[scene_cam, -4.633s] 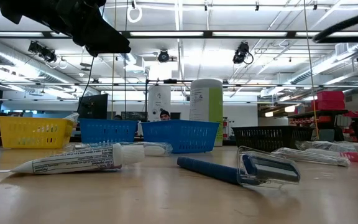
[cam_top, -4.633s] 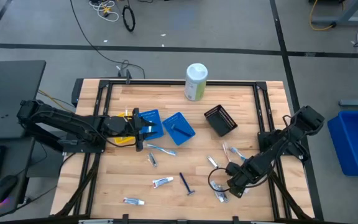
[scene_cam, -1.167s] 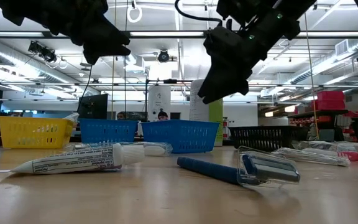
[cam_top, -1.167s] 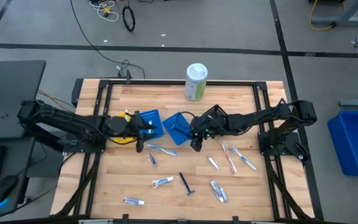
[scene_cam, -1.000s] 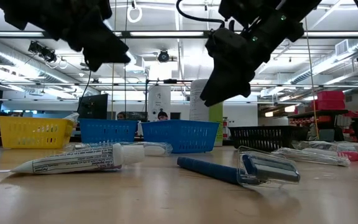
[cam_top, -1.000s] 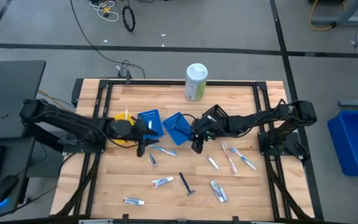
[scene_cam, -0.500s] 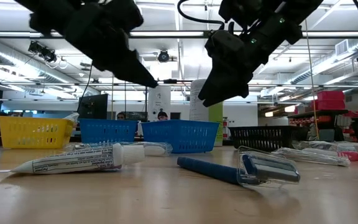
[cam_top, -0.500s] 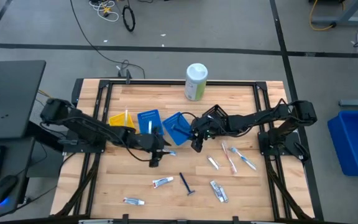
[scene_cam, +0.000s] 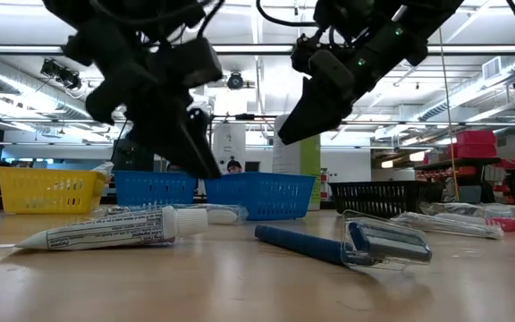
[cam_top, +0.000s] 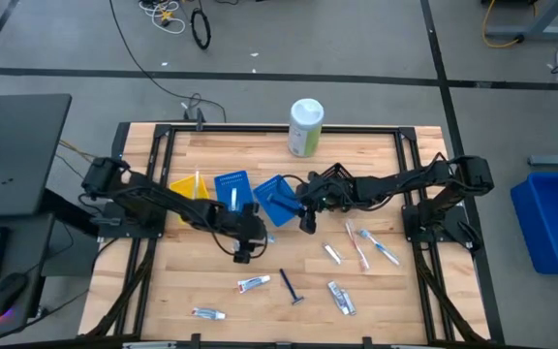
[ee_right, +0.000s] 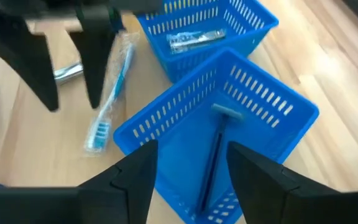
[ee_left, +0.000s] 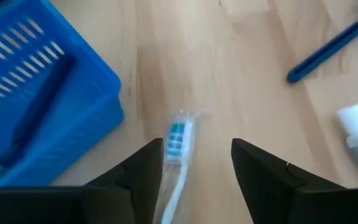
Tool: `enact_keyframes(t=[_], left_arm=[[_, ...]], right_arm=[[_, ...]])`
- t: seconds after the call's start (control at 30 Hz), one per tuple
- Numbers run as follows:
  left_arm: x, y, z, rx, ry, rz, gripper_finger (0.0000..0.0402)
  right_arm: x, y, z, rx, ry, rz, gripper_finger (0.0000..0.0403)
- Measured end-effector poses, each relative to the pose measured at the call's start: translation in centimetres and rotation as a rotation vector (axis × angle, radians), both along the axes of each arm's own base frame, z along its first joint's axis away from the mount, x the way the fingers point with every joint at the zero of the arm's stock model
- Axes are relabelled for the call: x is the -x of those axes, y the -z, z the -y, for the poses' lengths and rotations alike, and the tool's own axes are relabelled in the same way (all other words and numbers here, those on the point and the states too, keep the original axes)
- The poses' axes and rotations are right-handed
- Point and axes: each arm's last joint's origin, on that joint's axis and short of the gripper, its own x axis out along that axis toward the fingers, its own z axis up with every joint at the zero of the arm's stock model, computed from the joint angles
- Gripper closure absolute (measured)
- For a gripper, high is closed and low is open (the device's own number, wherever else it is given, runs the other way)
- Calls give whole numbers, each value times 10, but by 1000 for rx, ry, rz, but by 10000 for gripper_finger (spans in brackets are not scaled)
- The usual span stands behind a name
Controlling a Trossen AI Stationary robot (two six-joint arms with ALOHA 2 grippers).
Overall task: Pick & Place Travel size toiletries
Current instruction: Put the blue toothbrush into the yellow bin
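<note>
My left gripper is open and points down over a wrapped toothbrush, whose head shows close to one finger. In the low view its tips hang above the table. My right gripper is open and hovers over the tilted blue tray, where a blue razor lies. Another blue tray holds a toothpaste tube. Toothpaste tubes, another razor and toothbrushes lie loose on the table.
A yellow tray stands left of the blue trays, and a black basket sits under the right arm. The tall white-green canister stands at the far edge. Bare wood lies near the left near corner.
My left gripper has swung from beside the yellow tray toward the table's right and near edge and come down over the wrapped toothbrush. It stays open.
</note>
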Motion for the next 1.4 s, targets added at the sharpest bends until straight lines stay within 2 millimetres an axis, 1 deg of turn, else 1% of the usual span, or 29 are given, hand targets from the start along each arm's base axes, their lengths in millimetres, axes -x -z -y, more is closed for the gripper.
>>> enact_keyframes(t=[0.07, 0.2, 0.47, 0.6, 0.73, 0.87, 1.0, 1.1, 1.27, 1.4], left_arm=[[-1, 7, 0, -13, 6, -20, 198], [-3, 13, -1, -15, -6, -39, 198], [-1, 15, -12, 6, -73, -80, 198], [3, 19, -18, -1, -85, -141, 198], [7, 22, -17, 33, -58, -174, 200], [13, 28, -17, 27, -56, -208, 211], [14, 28, -17, 30, -60, -221, 232], [14, 28, -17, 33, -58, -223, 257], [14, 28, -17, 62, -68, -228, 315], [11, 24, -13, 125, -65, -236, 361]], right_arm=[[0, 0, 0, -1, 0, -1, 197], [1, 1, 0, -16, 11, -13, 191], [1, 1, 0, -18, 13, -14, 183], [1, 1, 0, -18, 13, -14, 180], [1, 1, 0, -18, 12, -14, 184], [1, 1, 0, -18, 12, -14, 192], [1, 1, 0, -18, 12, -14, 201], [1, 1, 0, -19, 12, -14, 206], [1, 1, 0, -18, 12, -14, 214], [1, 1, 0, -18, 12, -14, 218]])
